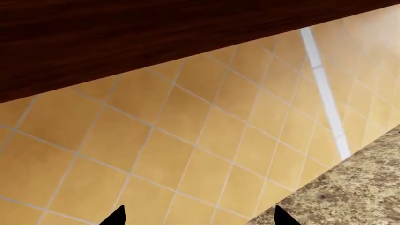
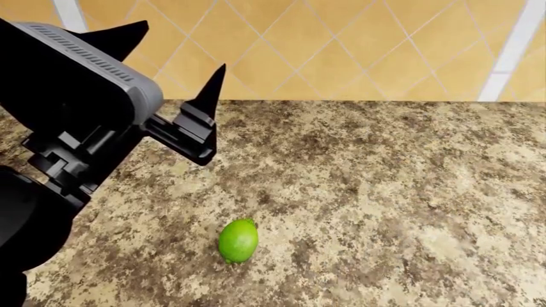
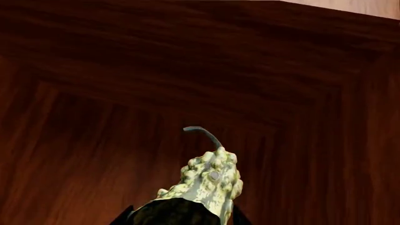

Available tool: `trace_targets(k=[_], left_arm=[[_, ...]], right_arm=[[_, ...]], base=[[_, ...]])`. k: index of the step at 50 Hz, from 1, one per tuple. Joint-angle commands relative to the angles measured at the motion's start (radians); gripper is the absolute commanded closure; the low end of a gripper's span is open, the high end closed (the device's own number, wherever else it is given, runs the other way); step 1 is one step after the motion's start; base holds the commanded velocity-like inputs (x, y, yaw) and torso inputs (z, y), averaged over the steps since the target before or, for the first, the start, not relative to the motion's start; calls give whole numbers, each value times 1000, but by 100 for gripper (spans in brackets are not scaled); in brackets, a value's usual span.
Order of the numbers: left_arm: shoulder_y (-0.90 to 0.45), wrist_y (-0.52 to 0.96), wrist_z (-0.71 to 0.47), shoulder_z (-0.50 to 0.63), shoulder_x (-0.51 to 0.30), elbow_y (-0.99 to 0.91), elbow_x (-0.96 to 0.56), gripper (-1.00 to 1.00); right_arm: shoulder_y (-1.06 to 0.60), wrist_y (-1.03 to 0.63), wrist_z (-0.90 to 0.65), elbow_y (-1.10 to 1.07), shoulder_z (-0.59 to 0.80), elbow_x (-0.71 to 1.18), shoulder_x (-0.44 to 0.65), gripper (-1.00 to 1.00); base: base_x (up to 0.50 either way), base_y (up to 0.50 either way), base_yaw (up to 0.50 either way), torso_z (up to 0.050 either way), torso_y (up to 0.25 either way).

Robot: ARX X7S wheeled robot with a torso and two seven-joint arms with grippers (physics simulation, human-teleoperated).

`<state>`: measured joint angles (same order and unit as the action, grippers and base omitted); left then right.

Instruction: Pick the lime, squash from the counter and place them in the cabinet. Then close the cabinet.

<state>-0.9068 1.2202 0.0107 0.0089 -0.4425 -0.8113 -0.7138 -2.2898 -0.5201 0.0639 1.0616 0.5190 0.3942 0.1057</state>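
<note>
The squash (image 3: 209, 180) sits at the lower centre of the right wrist view, pinched between the dark fingers of the right claw (image 3: 181, 215), whose tips show on either side of its base. Its long axis runs straight out from the claw, neck and curved stem foremost, toward the dark wooden cabinet (image 3: 187, 70) that fills the rest of that frame. Whether the squash is inside the cabinet or just before it cannot be told. The coming move appears to be carrying it forward along that axis and setting it down there.

The lime (image 2: 238, 240) lies on the counter (image 2: 410, 192) at the lower centre of the head view, its long axis nearly upright in the frame. The left claw (image 2: 175, 54) is raised at the upper left, fingers spread and holding nothing, pointing toward the tiled wall (image 2: 341, 45). The lime lies below and to its right, well apart. The right arm does not show in this view.
</note>
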Motion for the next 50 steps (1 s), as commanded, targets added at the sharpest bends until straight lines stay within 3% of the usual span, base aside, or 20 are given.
trace_targets(k=[1, 2, 3, 9, 23, 40, 50], left_arm=[[-9, 14, -9, -17, -6, -6, -22, -100], [-10, 12, -9, -16, -7, -5, -22, -100], [-11, 12, -9, -17, -8, -5, -23, -100], [-4, 2, -10, -14, -12, -2, -22, -100], [28, -35, -11, 3, -19, 13, -6, -100], [53, -74, -17, 0, -25, 23, 5, -100], [61, -85, -16, -3, -38, 29, 5, -100]], right_arm=[[-66, -92, 81, 108, -171, -228, -60, 100], [-66, -104, 85, 106, -195, -254, -64, 100], [-66, -114, 90, 103, -221, -277, -67, -100], [-66, -101, 125, 69, -327, -366, -82, -100], [53, -48, 198, -232, -311, -333, -59, -100], [313, -404, 329, -970, -349, -173, 70, -100], [380, -552, 331, -1261, -387, -120, 135, -100]], base=[[0, 0, 0, 0, 0], [0, 0, 0, 0, 0], [0, 0, 0, 0, 0], [0, 0, 0, 0, 2], [0, 0, 0, 0, 0], [0, 0, 0, 0, 0], [0, 0, 0, 0, 0]])
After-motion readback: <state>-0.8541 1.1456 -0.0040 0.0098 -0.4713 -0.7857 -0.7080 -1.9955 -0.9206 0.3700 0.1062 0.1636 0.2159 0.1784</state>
